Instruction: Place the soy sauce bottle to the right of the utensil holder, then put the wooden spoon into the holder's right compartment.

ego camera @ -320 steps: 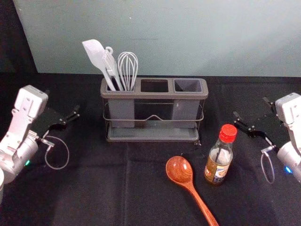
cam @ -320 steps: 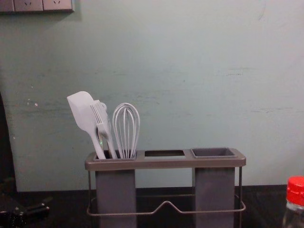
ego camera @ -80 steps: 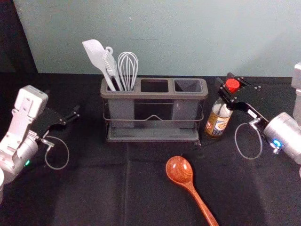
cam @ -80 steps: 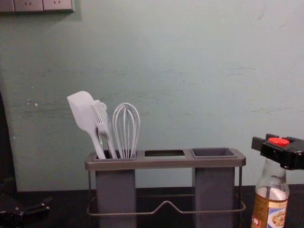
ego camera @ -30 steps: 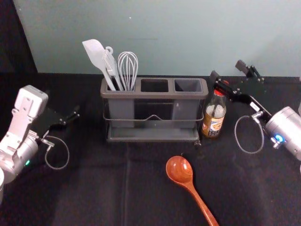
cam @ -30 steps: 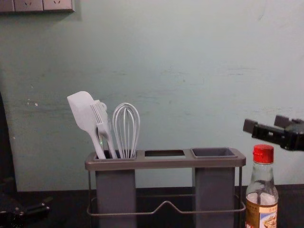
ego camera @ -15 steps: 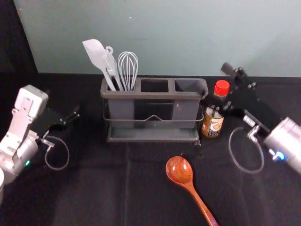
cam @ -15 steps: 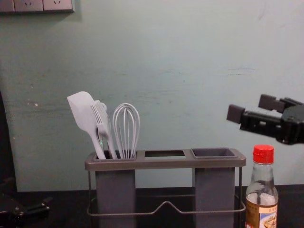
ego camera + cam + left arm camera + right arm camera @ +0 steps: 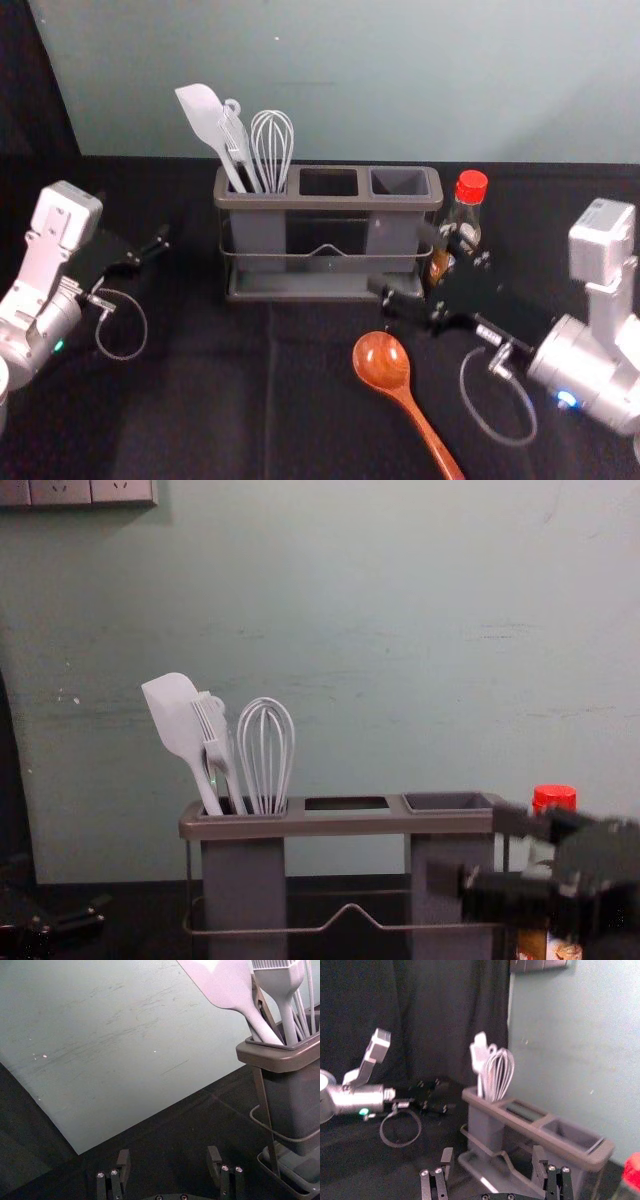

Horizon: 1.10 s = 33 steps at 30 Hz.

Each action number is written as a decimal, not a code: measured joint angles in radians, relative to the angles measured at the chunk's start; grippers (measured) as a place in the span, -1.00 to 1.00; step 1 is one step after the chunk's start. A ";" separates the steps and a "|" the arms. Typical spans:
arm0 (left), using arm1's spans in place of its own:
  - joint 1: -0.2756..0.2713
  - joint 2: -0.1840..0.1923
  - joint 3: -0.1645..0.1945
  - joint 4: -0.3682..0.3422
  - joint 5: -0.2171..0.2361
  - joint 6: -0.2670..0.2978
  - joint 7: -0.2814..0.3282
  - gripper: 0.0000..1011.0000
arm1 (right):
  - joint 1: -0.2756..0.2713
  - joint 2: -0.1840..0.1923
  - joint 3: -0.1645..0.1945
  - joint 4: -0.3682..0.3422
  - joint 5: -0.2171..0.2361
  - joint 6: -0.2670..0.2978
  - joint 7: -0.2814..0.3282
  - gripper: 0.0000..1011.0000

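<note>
Spoon (image 9: 380,362) on near side of right gripper (image 9: 405,262), its fingers wide, bottle (image 9: 471,187) behind them, left gripper (image 9: 158,238), also wide, at left.

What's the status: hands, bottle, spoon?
Right hand open, empty, in front of bottle. Left hand open, parked at left. Bottle upright, right of holder. Spoon on table, uncovered.

There is one each of holder (image 9: 328,202), bottle (image 9: 465,213), spoon (image 9: 397,385), spatula (image 9: 205,117), brush (image 9: 213,735), whisk (image 9: 266,755).
</note>
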<state>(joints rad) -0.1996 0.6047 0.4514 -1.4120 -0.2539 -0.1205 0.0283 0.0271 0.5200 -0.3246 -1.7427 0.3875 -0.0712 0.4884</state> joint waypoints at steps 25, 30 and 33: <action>0.000 0.000 0.000 0.000 0.000 0.000 0.000 0.99 | -0.014 -0.003 -0.043 0.036 -0.008 0.031 0.001 0.98; 0.000 0.000 0.000 0.000 0.000 0.000 0.000 0.99 | -0.014 -0.003 -0.043 0.036 -0.008 0.031 0.001 0.98; 0.000 0.000 0.000 0.000 0.000 0.000 0.000 0.99 | -0.014 -0.003 -0.042 0.036 -0.008 0.031 0.001 0.98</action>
<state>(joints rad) -0.1996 0.6047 0.4514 -1.4120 -0.2539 -0.1206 0.0283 0.0133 0.5170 -0.3671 -1.7072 0.3799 -0.0401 0.4894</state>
